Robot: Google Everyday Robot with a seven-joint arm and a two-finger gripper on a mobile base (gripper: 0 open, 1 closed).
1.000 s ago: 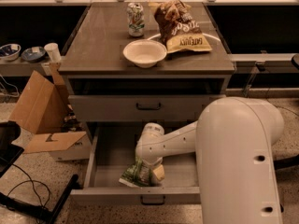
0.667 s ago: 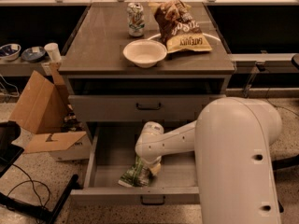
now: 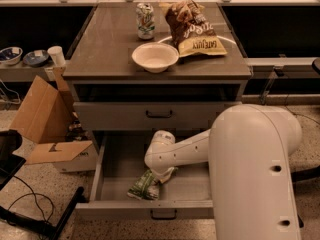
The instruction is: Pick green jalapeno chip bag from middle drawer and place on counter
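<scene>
The green jalapeno chip bag [image 3: 144,186] lies crumpled on the floor of the open middle drawer [image 3: 117,161], near its front wall. My gripper [image 3: 162,176] hangs from the white arm's wrist [image 3: 161,151], down inside the drawer right at the bag's right end. The wrist hides most of it. The counter [image 3: 107,49] is the grey-brown top of the cabinet, above and behind the drawer.
On the counter stand a white bowl [image 3: 155,57], a soda can [image 3: 145,20] and a large brown and yellow chip bag [image 3: 192,28]. The drawer above [image 3: 159,115] is closed. A cardboard box [image 3: 47,119] sits on the floor to the left. My white arm housing [image 3: 250,174] fills the right foreground.
The green bag lies in about the same place in the drawer. The wrist and gripper have stayed over its right end with only a small movement.
</scene>
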